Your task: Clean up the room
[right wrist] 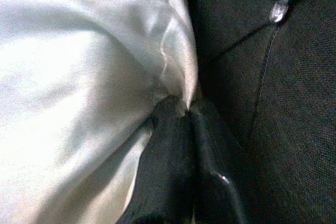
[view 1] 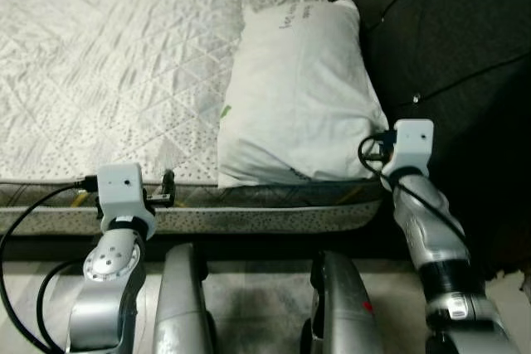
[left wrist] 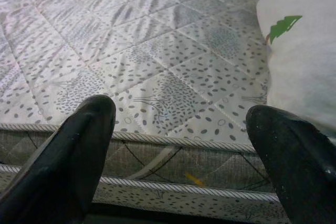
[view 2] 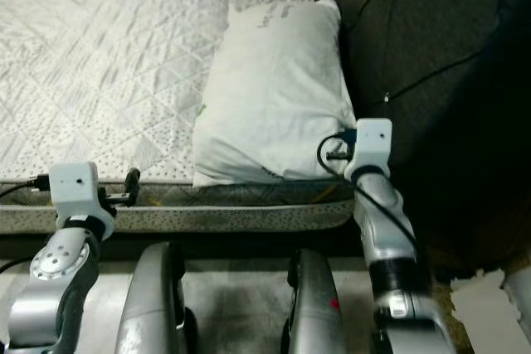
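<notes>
Nearest the camera, the robot's two silver thighs (view 1: 187, 304) fill the bottom of the head view, with an arm rising on either side toward the near edge of a bare quilted mattress (view 1: 124, 64). A white pillow (view 1: 294, 97) lies on the right part of the mattress, its long axis running from the near edge away toward the far end, its right side against a dark tufted headboard (view 1: 448, 39). The right gripper (right wrist: 186, 111) is at the pillow's near right corner, its two black fingers pressed together with a fold of the white cover pinched between them. The left gripper (left wrist: 184, 124) hovers at the mattress's near edge, to the left of the pillow and apart from it, fingers spread wide and holding nothing. So the pillow lies straight ahead of the right arm and off to the right of the left one; the right arm is plainly the nearer. The right wrist view shows the pinch on the cloth, hidden behind the wrist in the head views. The left wrist view shows a small green leaf mark (left wrist: 283, 26) on the pillow's edge and the mattress's piped border.
</notes>
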### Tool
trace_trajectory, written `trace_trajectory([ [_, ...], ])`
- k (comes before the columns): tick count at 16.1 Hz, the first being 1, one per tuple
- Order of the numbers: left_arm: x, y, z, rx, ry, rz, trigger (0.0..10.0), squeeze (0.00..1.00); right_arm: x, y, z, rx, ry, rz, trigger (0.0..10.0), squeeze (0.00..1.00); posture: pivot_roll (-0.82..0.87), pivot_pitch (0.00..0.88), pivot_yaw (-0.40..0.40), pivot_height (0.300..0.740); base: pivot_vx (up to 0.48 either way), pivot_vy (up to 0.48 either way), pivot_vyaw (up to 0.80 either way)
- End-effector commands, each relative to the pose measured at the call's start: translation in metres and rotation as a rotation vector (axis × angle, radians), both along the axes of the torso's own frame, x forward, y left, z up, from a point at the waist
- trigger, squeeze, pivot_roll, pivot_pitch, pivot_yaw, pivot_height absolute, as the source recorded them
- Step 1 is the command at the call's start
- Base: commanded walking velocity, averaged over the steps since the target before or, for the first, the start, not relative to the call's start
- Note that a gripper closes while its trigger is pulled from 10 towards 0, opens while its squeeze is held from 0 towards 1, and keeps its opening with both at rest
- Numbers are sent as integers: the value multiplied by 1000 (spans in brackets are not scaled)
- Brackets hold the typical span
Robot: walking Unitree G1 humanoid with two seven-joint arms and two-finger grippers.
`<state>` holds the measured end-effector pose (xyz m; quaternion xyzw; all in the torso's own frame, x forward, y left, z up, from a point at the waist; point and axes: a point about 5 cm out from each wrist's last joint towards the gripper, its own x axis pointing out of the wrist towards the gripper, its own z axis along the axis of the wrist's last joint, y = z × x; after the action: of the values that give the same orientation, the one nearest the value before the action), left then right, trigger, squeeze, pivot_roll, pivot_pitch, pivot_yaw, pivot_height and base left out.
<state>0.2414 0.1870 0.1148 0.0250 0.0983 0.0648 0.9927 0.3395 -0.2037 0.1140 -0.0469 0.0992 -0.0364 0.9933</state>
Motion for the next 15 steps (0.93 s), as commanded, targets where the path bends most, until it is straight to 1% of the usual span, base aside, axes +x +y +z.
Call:
trace_trajectory([
  [1, 2, 3, 2, 15, -7, 13, 10000, 0, 10, -7, 12, -19, -24, -2, 0, 0, -39, 54, -3, 547, 0, 0, 0],
  [3, 2, 3, 3, 16, -15, 18, 10000, 0, 30, -22, 33, -48, -47, -30, 0, 0, -29, 44, -10, 547, 0, 0, 0],
  [4, 3, 4, 3, 17, -18, 21, 10000, 0, 37, -29, 41, -56, -51, -41, 0, 0, -28, 40, -12, 547, 0, 0, 0],
  [5, 2, 4, 3, 19, -20, 25, 10000, 0, 39, -34, 45, -52, -49, -51, 0, 0, -25, 38, -15, 547, 0, 0, 0],
  [6, 3, 6, 4, 26, -26, 34, 10000, 0, 46, -47, 58, -38, -54, -96, 0, 0, -18, 31, -20, 547, 0, 0, 0],
  [8, 3, 7, 6, 29, -37, 38, 10000, 0, 52, -53, 72, -53, -83, -114, 0, 0, -13, 24, -23, 547, 0, 0, 0],
  [11, 5, 8, 6, 31, -41, 40, 10000, 0, 53, -56, 75, -51, -91, -128, 0, 0, -10, 12, -22, 547, 0, 0, 0],
  [12, 6, 7, 7, 31, -46, 36, 10000, 0, 53, -52, 68, -58, -69, -107, 3961, 0, -13, 7, -19, 547, 0, 0, 0],
  [13, 7, 6, 7, 31, -51, 33, 10000, 0, 53, -47, 60, -54, -48, -83, 10000, 0, -13, 6, -18, 547, 0, 0, 0],
  [14, 8, 5, 8, 29, -55, 29, 10000, 0, 50, -40, 49, -26, -34, -61, 10000, 1000, -15, 4, -15, 547, 0, 0, 0],
  [15, 9, 4, 8, 25, -57, 26, 10000, 0, 48, -35, 39, -20, -19, -57, 10000, 1000, -18, 1, -11, 547, 0, 0, 0],
])
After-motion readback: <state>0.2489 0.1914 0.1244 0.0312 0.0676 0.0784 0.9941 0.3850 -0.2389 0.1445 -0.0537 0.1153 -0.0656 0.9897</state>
